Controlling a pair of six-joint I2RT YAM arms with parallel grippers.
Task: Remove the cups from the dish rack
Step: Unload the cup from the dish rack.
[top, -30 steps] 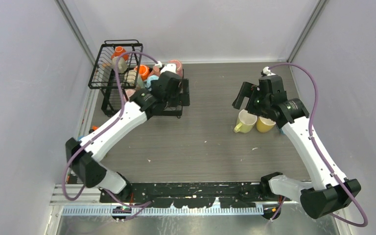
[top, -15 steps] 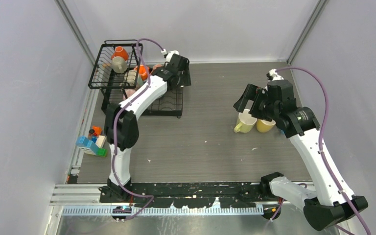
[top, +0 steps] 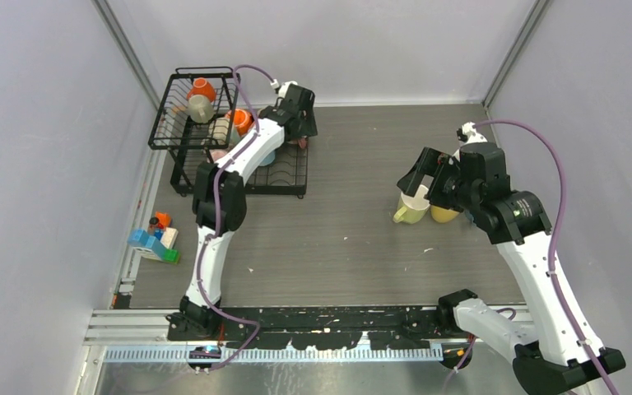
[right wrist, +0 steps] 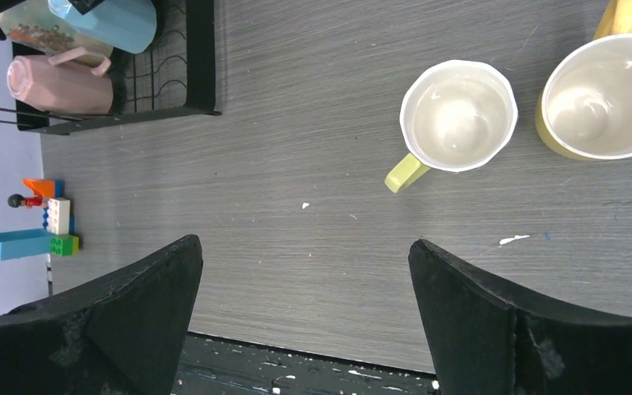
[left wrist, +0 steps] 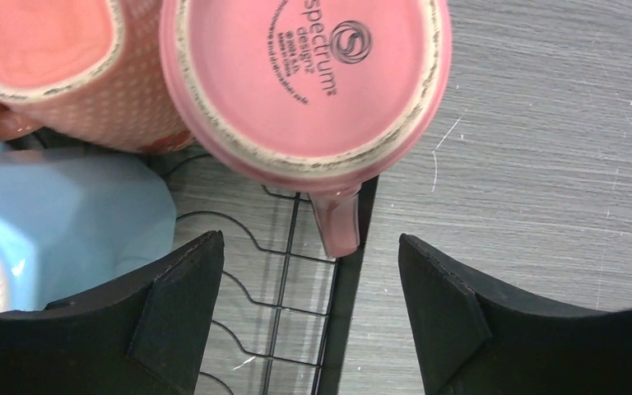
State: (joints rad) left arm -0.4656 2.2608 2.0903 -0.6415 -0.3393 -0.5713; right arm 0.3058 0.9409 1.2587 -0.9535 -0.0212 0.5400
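The black wire dish rack [top: 239, 191] stands at the table's far left. Its basket holds an orange cup [top: 202, 85] and a beige cup [top: 200, 107]. My left gripper [top: 295, 132] hovers over the tray section's far right corner. In the left wrist view it [left wrist: 306, 243] is open, and the handle of an upturned pink cup [left wrist: 309, 74] points into the gap, untouched. Beside that cup are a dotted pink cup [left wrist: 66, 74] and a light blue cup [left wrist: 58, 222]. My right gripper [right wrist: 304, 245] is open and empty, above two yellow cups [right wrist: 458, 115] [right wrist: 605, 95] standing upright on the table.
Coloured toy blocks [top: 155, 241] lie by the left wall, near the rack's front. Grey walls close in the table on the left, right and back. A black rail [top: 329, 317] runs along the near edge between the arm bases.
My left arm has straightened and reached farther to the rack's far right corner. My right arm has barely moved and is still above the two yellow cups.
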